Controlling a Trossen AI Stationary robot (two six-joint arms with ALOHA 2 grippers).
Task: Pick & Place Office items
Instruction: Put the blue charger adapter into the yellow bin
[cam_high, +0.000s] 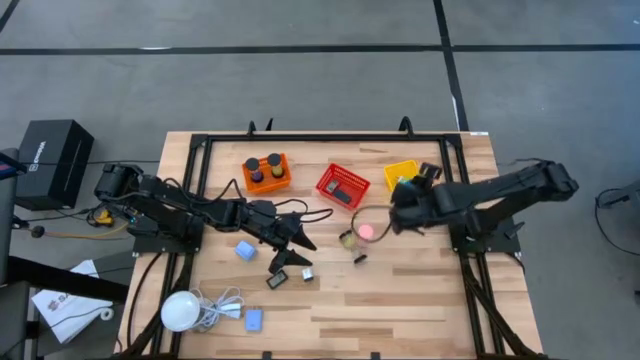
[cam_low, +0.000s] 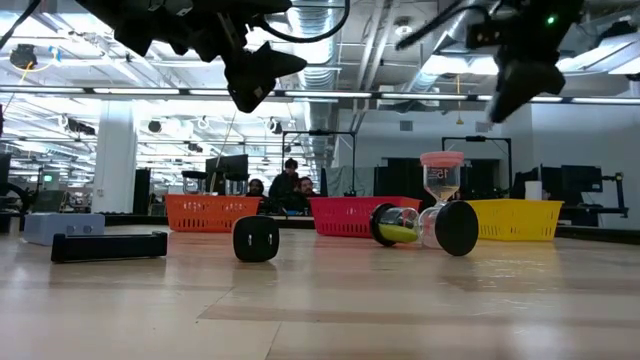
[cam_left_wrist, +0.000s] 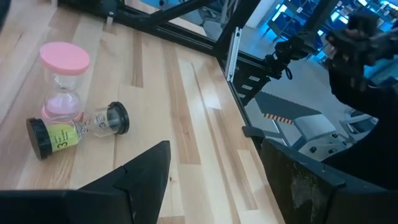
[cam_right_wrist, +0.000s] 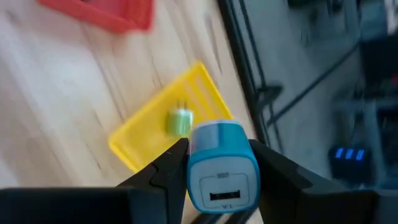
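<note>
A pale wooden plank worktop inside a black frame carries scattered office items, placed here by the pink-capped sand timer standing near its middle. Nearest the front edge, well left of the timer, lie a white bulb-like thing with its white cable and a light-blue squarish piece. Closer to the timer lie a flat black rectangle and another light-blue piece. Touching the timer's base lies a toppled black-capped timer with a yellow label reading "3". The left gripper hangs above the worktop just left of the timer, jaws parted and empty. The right gripper hovers just right of the timer, above the yellow basket, jaws clamped on a light-blue charger block; something small and green lies in that basket, too blurred to name. Behind the timer stand a red basket and an orange basket holding two dark cylinders. Beyond the worktop is a grey floor and a bright open workroom where people sit at desks.
</note>
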